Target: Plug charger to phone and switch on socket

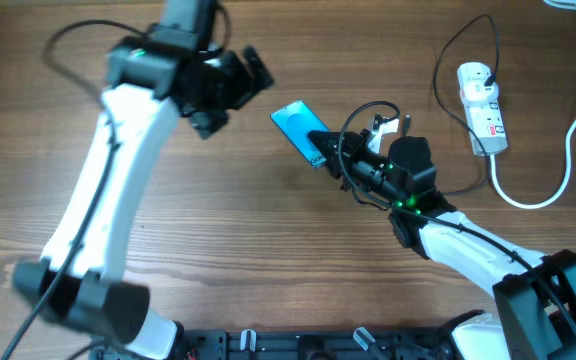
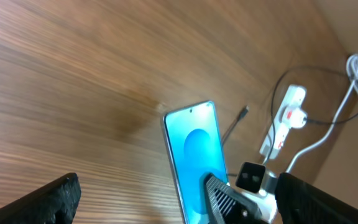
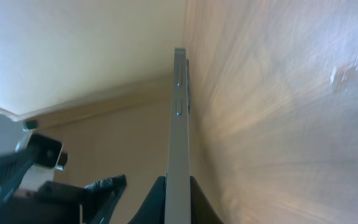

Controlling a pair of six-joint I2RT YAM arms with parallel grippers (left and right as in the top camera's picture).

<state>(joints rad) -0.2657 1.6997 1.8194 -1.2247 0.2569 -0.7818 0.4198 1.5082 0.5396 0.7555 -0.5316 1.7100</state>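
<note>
Right jaws pinch one end of the phone, left jaws hang wide open and empty, so it's best to take the phone's free end from the right jaws with the left.

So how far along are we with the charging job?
Early. The right hand grips one end of the phone. The left hand is open and holds nothing. The charger lies with its plug loose on the table beyond the phone, not inserted. Left to do: fetch the plug, seat it, then switch on the socket. Whether it is already on is too small to read.
</note>
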